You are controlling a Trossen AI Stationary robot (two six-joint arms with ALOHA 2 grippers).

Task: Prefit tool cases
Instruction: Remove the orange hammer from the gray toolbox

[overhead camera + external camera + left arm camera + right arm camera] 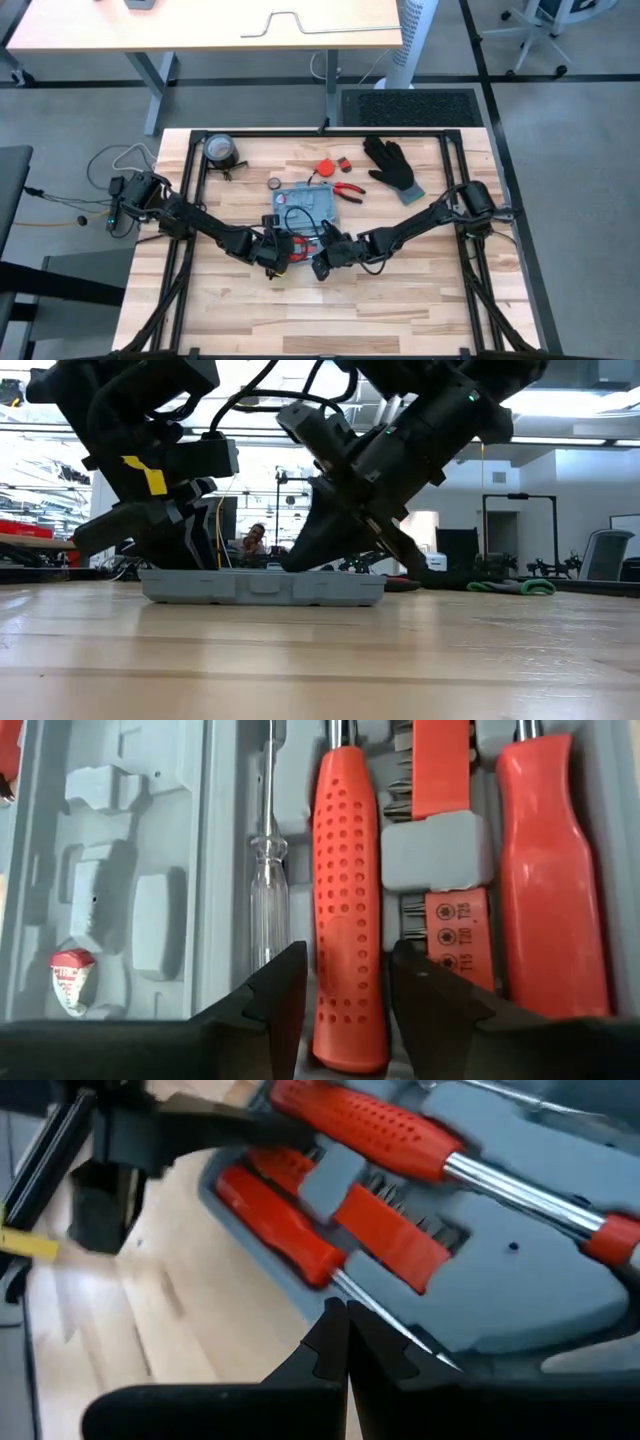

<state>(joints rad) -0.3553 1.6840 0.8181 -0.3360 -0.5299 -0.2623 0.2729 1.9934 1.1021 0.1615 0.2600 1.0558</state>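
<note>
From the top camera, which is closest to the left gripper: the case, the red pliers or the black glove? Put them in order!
From the left gripper:
1. Case, right beside it, mid-table.
2. Pliers, just past the case's right edge.
3. Glove, farthest, toward the table's far right.

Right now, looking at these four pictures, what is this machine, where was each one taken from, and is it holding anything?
It is a robot with two dark arms at a wooden table. One picture looks down from above, one looks level across the tabletop, and two come from cameras on the wrists. Both arms meet over an open tool case. The left gripper has its fingers open around a red dotted screwdriver handle lying in the case. The right gripper is shut, holding nothing, beside the case. Also on the table: a black glove, red pliers and a tape roll.
</note>
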